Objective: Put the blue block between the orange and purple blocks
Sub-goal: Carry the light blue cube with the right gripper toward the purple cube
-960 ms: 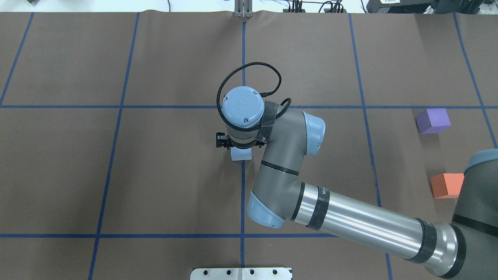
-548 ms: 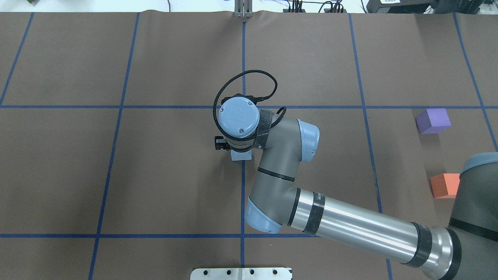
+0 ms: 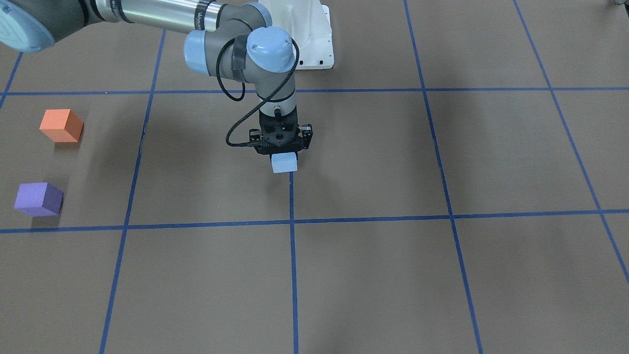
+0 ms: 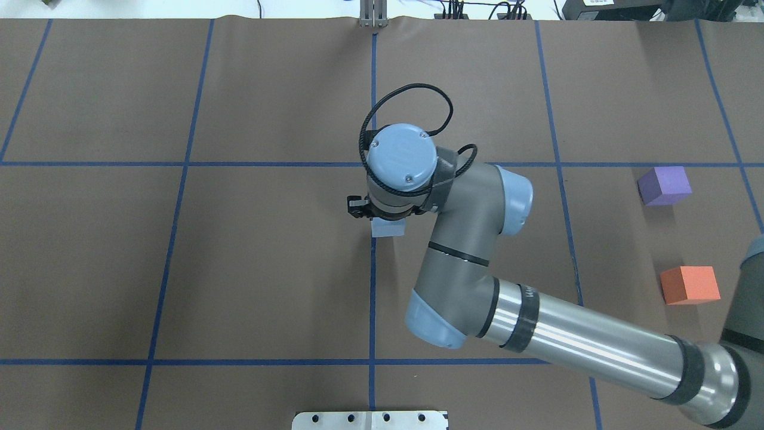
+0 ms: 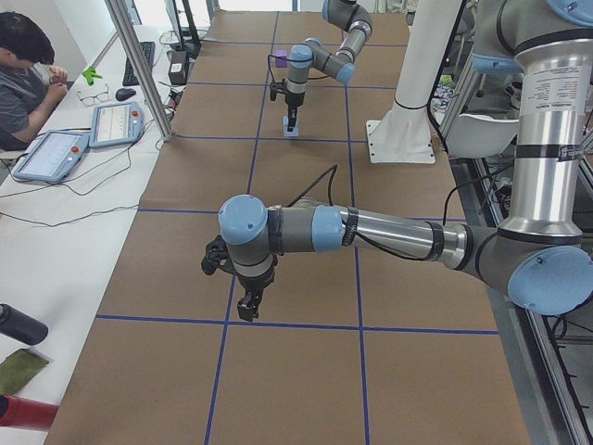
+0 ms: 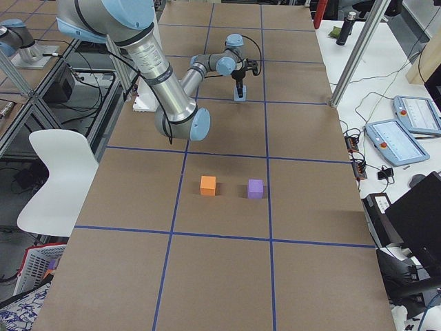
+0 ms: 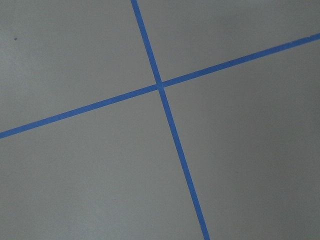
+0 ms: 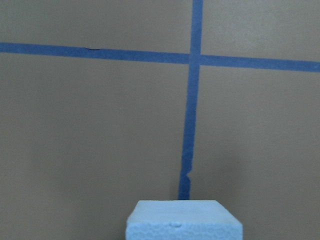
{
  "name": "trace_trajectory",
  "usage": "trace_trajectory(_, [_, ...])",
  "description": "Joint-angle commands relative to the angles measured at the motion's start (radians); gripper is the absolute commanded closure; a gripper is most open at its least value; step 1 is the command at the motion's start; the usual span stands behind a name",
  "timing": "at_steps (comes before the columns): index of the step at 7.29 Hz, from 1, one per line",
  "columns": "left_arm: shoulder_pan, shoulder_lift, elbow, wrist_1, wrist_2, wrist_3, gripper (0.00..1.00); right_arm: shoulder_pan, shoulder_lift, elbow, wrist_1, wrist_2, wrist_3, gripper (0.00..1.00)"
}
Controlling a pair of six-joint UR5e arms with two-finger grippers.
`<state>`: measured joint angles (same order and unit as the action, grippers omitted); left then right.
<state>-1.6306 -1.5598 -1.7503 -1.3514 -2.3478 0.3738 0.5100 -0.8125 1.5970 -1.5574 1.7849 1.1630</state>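
The light blue block (image 3: 284, 162) is held in my right gripper (image 3: 281, 149), which is shut on it and points straight down near the table's middle, over a blue tape line. In the overhead view the block (image 4: 388, 227) peeks out below the wrist. In the right wrist view the block (image 8: 184, 220) hangs above the brown mat. The orange block (image 4: 689, 285) and the purple block (image 4: 664, 186) sit apart at the table's right side, with a gap between them. My left gripper (image 5: 248, 308) shows only in the exterior left view; I cannot tell its state.
The brown mat carries a grid of blue tape lines (image 4: 373, 298). A white base plate (image 3: 314, 39) stands at the robot's side. An operator (image 5: 23, 83) sits at a side desk with tablets, off the mat.
My right gripper has moved to the right and a little away from the robot with the blue block in it. The orange and purple blocks have not moved.
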Motion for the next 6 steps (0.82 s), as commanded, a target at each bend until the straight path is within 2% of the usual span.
trace_trajectory(1, [0.000, 0.010, -0.002, 0.000, 0.001, -0.041, 0.00, 0.115, -0.164, 0.208, -0.076, 0.091, -0.137, 1.00])
trace_trajectory(2, [0.000, 0.032, -0.014, -0.005, -0.004, -0.073, 0.00, 0.175, -0.225, 0.256, -0.076, 0.140, -0.205, 1.00])
trace_trajectory(4, [0.000, 0.033, -0.029, -0.055, -0.007, -0.173, 0.00, 0.337, -0.443, 0.413, -0.073, 0.293, -0.362, 1.00])
trace_trajectory(5, [0.002, 0.033, -0.029, -0.058, -0.005, -0.173, 0.00, 0.402, -0.567, 0.458, -0.053, 0.318, -0.376, 1.00])
trace_trajectory(6, [0.002, 0.033, -0.029, -0.058, -0.005, -0.173, 0.00, 0.439, -0.655, 0.462, 0.000, 0.317, -0.419, 1.00])
